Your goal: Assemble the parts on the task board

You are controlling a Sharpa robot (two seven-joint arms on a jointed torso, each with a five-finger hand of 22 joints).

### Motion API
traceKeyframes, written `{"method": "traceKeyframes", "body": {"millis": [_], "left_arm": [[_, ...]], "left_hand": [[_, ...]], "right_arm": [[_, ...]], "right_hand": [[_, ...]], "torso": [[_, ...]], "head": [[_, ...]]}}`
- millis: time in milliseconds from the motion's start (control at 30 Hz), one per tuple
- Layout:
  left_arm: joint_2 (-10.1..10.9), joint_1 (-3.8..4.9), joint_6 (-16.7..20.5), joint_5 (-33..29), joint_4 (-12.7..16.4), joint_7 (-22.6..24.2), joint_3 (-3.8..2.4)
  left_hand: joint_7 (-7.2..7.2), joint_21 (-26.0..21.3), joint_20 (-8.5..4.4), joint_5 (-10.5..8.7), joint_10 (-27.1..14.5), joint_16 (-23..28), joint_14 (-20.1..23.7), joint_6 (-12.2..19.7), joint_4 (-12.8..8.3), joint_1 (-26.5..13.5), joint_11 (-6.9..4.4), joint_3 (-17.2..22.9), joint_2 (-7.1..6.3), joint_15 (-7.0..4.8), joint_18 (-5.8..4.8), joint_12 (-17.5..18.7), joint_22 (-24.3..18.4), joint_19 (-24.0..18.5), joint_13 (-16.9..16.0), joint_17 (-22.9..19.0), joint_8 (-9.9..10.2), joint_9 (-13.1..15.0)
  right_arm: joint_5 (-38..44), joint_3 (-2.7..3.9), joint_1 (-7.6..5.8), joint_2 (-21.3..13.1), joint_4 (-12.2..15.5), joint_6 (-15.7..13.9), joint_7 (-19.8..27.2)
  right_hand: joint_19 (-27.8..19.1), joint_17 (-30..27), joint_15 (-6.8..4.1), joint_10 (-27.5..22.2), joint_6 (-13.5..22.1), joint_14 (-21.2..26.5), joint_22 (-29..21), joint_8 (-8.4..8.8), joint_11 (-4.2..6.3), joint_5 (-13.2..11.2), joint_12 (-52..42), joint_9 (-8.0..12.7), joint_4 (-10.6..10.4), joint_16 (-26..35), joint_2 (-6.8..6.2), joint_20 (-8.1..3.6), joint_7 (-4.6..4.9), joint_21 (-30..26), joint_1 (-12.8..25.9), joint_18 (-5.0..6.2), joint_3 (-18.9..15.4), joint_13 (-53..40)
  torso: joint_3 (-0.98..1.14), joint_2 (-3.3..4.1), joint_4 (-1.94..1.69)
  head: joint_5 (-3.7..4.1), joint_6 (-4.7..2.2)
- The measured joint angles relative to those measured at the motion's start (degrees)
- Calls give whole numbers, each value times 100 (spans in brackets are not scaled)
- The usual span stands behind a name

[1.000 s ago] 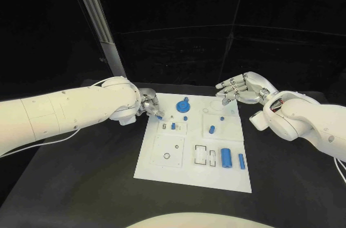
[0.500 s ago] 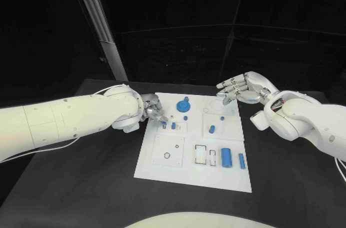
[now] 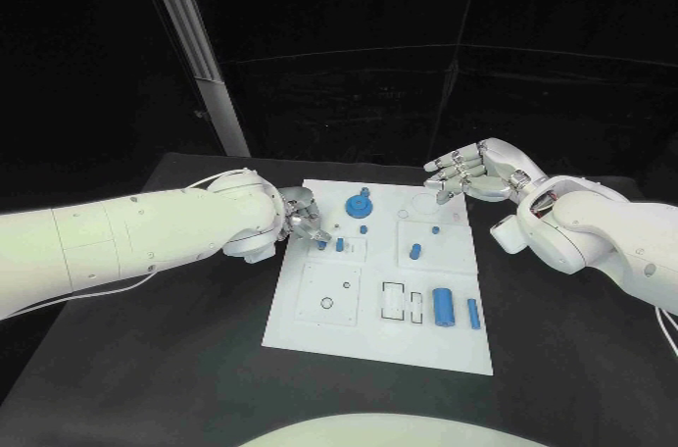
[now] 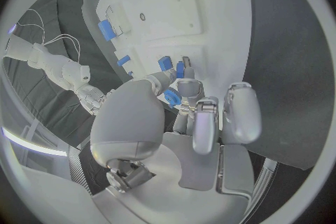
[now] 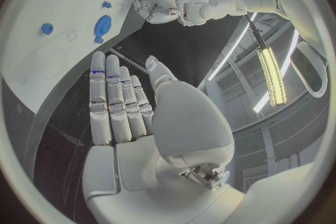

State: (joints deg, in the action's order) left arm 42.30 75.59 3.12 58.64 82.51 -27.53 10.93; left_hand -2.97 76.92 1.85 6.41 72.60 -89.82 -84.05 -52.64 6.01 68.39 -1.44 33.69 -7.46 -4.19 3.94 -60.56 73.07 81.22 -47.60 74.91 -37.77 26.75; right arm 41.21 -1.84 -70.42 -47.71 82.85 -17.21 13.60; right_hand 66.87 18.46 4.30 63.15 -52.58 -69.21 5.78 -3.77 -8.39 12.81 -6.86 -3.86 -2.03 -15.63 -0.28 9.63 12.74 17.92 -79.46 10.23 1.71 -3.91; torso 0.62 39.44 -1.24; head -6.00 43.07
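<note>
From the head view, the white board (image 3: 381,280) lies in the middle of the black table (image 3: 169,369). The left hand (image 3: 300,215) is at the board's far left corner, over a small blue piece (image 3: 322,243) there. A blue gear (image 3: 359,208) stands at the far edge, and a blue cylinder (image 3: 444,309) lies loose near the right edge, next to a slimmer blue bar (image 3: 473,316). Empty outlines on the board suggest most of the assembly is left to do.

In the left wrist view, the left hand (image 4: 189,117) pinches a small blue part (image 4: 172,97) between its fingertips, just above the board (image 4: 210,11).

In the right wrist view, the right hand (image 5: 133,117) is released, fingers straight together, grasping nothing, beyond the board's (image 5: 42,11) far right corner.
</note>
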Motion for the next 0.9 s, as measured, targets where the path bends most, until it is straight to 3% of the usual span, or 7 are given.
{"method": "traceKeyframes", "body": {"millis": [333, 900], "left_arm": [[-41, 4, -40, 58, -50, -100, 57], [-55, 8, -71, 126, -53, -194, 66]], "left_hand": [[-1, 0, 0, -4, 1, 0, 0, 1, 0, -1, 2, 0, 0, 0, 0, 0, 1, 0, -10, 0, -28, 11], [20, 35, -19, -21, 32, 0, 0, -21, -1, -27, -10, 1, -23, 0, 0, -23, 24, 19, -40, 0, -21, 5]], "right_arm": [[0, 0, 0, -1, 2, 3, -1], [0, -1, 0, -1, 0, 4, -1]], "right_hand": [[0, 1, 0, 0, 0, 0, 0, 0, 0, 0, 0, 0, 0, 0, 0, 0, 0, 0, 0, 0, 0, -1], [0, 1, 0, 0, 0, 0, 1, 0, 0, 0, 0, 0, 0, 0, 0, 0, 0, 0, 0, 0, 0, -2]], "torso": [[0, -1, 2], [-1, -1, 1]], "head": [[6, 15], [-3, 43]]}}
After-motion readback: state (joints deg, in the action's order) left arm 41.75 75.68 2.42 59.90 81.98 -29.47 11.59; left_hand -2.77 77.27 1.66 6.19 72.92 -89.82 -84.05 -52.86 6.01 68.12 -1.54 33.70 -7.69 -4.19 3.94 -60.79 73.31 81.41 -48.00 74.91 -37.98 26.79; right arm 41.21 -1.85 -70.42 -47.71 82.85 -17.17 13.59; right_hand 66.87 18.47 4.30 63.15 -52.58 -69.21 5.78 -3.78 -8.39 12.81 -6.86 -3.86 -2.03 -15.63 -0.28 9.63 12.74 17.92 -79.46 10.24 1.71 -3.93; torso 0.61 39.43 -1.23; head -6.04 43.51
